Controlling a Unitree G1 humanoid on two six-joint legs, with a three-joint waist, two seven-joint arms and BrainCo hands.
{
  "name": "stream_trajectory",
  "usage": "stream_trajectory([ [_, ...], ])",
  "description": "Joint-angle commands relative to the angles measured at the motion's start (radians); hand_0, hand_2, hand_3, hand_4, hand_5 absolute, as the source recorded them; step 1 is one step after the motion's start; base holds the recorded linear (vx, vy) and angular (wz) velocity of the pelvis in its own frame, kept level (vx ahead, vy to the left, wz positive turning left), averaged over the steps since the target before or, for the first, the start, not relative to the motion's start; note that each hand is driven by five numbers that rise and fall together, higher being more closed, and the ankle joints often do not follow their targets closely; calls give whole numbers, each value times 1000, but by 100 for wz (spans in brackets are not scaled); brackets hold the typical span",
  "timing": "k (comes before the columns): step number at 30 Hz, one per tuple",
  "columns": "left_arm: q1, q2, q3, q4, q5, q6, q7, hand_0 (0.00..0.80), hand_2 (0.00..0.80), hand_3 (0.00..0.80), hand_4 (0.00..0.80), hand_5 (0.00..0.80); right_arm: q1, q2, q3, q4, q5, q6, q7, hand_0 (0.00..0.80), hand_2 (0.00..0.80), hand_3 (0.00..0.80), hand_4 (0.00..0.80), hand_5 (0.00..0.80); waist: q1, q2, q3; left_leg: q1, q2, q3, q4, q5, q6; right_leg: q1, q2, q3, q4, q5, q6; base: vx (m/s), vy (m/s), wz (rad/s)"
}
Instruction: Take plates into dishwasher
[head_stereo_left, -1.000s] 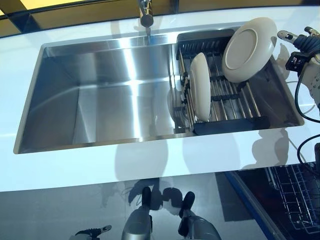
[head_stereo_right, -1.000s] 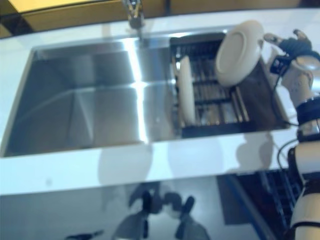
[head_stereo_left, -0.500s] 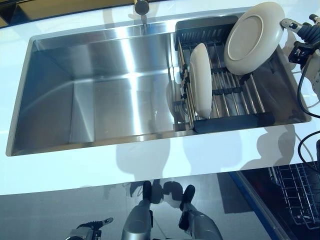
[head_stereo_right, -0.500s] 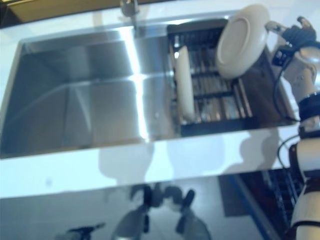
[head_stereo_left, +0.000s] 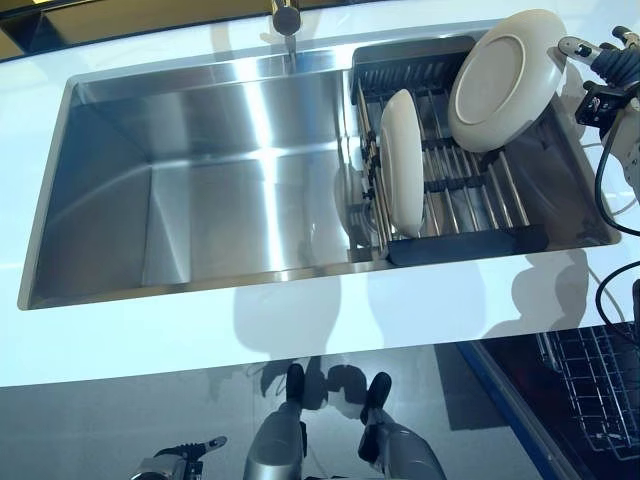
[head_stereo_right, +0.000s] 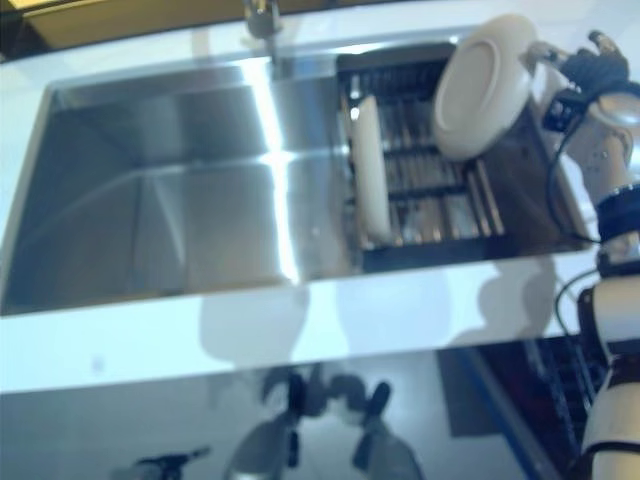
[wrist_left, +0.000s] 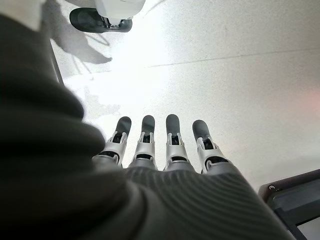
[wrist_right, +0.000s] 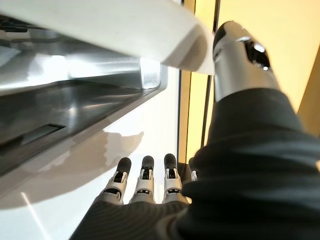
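Only one plate up at the sink's far right corner

Over at the right end of the sink (head_stereo_left: 120, 190), a dark rack (head_stereo_left: 470, 238) with metal bars sits inside the basin. A cream plate (head_stereo_left: 403, 175) stands on edge in the rack's left side, close to the near rim. A second, larger plate (head_stereo_left: 505, 80) is tilted up over the rack's far right corner, with its underside turned towards the camera. Its lower edge is down by the bars, though I cannot tell whether it rests on them.

The right hand (head_stereo_right: 588, 72) is just beside that raised plate, above the counter (head_stereo_left: 300, 330) at the sink's right edge. Its thumb (wrist_right: 239, 60) lies against the plate's rim. Its fingers (wrist_right: 143, 182) are stretched out straight over the white counter, not wrapped round the plate.

The left hand (wrist_left: 170, 150) hangs low, well apart from the sink, with its fingers straight and loose over the pale floor (wrist_left: 240, 75), holding nothing.

The tap (head_stereo_left: 288, 20) stands at the middle of the sink's far edge. A wire dishwasher basket (head_stereo_left: 600, 390) shows below the counter's near right corner; no plate can be seen in the part that shows
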Motion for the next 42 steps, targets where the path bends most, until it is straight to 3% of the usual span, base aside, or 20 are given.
stream_trajectory([
  [1,10,54,-84,53,11,20,2,0,0,0,0,0,-99,-21,46,-49,36,-39,-2,0,0,0,0,0,-10,-49,-55,-19,7,33,-4,4,-41,48,-69,32,0,-29,114,38,-8,1],
  [12,18,55,-84,62,24,20,0,0,0,0,0,0,-104,-17,56,-57,40,-14,11,0,0,0,0,0,-14,-59,-80,5,11,39,-4,2,-41,69,-66,40,-1,-33,113,6,0,0],
  [42,-7,49,-93,37,-1,35,5,0,0,0,0,0,-109,19,70,-48,33,12,47,0,0,0,0,0,-2,-45,-44,-20,3,31,-4,4,-36,47,-74,31,0,-27,111,-1,0,0],
])
